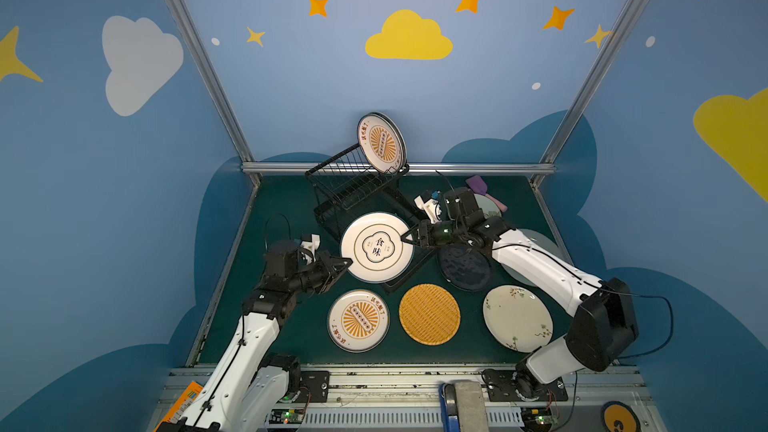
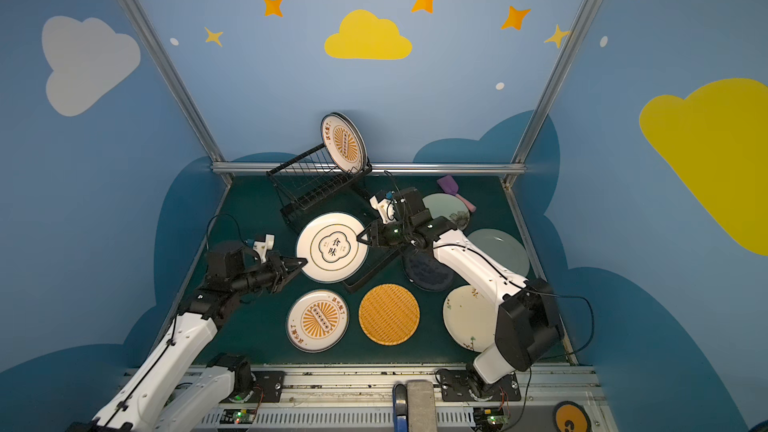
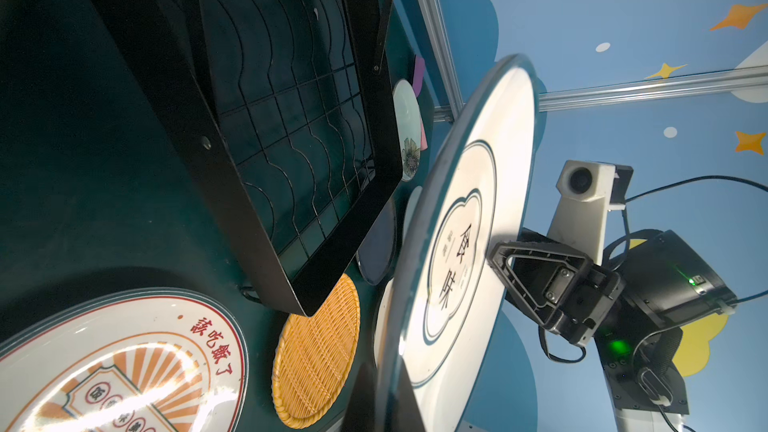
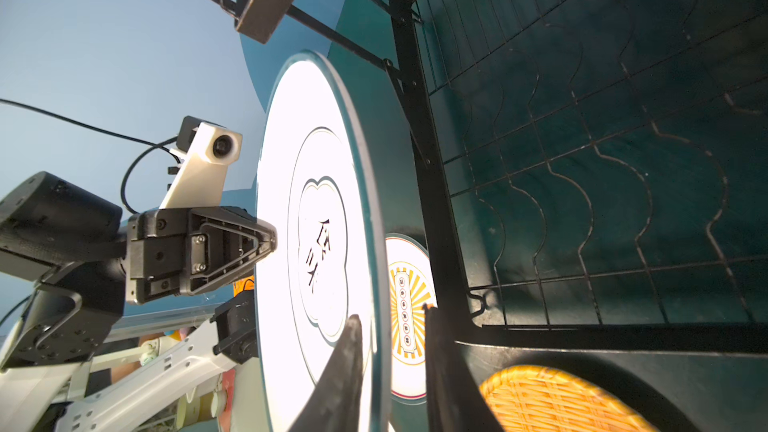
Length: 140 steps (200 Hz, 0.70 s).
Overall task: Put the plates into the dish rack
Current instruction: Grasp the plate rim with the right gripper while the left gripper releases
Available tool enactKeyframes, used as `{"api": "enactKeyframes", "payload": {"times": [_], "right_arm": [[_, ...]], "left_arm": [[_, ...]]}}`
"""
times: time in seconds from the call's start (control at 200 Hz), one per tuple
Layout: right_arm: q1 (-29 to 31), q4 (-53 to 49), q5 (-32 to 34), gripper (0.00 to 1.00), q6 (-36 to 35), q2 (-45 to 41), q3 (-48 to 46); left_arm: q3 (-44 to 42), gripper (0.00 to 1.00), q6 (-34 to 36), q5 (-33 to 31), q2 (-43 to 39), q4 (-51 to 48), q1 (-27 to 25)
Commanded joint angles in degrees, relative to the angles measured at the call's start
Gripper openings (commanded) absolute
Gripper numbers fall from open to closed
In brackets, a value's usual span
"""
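1. Currently: two-arm regrip step. The white lettered plate [image 1: 376, 247] is held off the bench [image 1: 291, 326], roughly flat and face up. It sits over the near corner of the lower tray [image 3: 224, 176] of the dish rack [image 1: 353, 184].
2. L claw [image 1: 347, 263]: clamped on the plate's rim, on the side twd the bench's left edge.
3. R claw [image 1: 405, 238]: jaws apart, straddling the opposite rim. In the R wrist view one finger [image 4: 440, 367] shows a gap to the plate's underside, so no pinch yet by the look of it.
4. Rack stands at the bench's far edge, approx mid. Two racked plates are upright at one end of the upper tier, a sunburst one in front.
5. Unloaded, flat on bench:
   - loose sunburst plate [image 1: 358, 320] and orange woven plate [image 1: 429, 314] along the near edge
   - navy plate [image 1: 464, 268] just right of the tray
   - cream floral plate [image 1: 517, 317] twd the right edge
   - paler plates behind the R arm, partly hidden
6. Judgement: early in the task, two plates racked and most to go.
7. Next move prob needs a firm R pinch before L lets go. Then tip the plate upright and feed its rim into a free slot beside the racked ones. A shallow pinch on a glazed rim could slip.
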Motion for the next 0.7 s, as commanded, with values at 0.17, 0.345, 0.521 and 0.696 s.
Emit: {"api": "enactKeyframes", "payload": {"times": [0.17,0.345,0.521,0.696], "right_arm": [[0.2,2.6,-2.3,0.0,1.9,-0.8,-0.9],[0.1,-1.8,1.7,0.0,-0.6,-2.9,1.5],[-0.1,-3.7,12.8,0.0,-2.8,-9.2,2.0],[-0.8,-6.8,19.8,0.0,-6.6,-13.5,6.5]], "left_arm": [[1.9,0.04,5.8,-2.6,0.5,-0.4,-0.3],[5.8,0.38,15.7,-9.0,0.8,-11.5,0.0],[9.9,0.78,21.4,-10.8,-1.0,-18.0,0.5],[13.5,1.0,30.4,-11.5,-4.3,-26.0,1.1]]}}
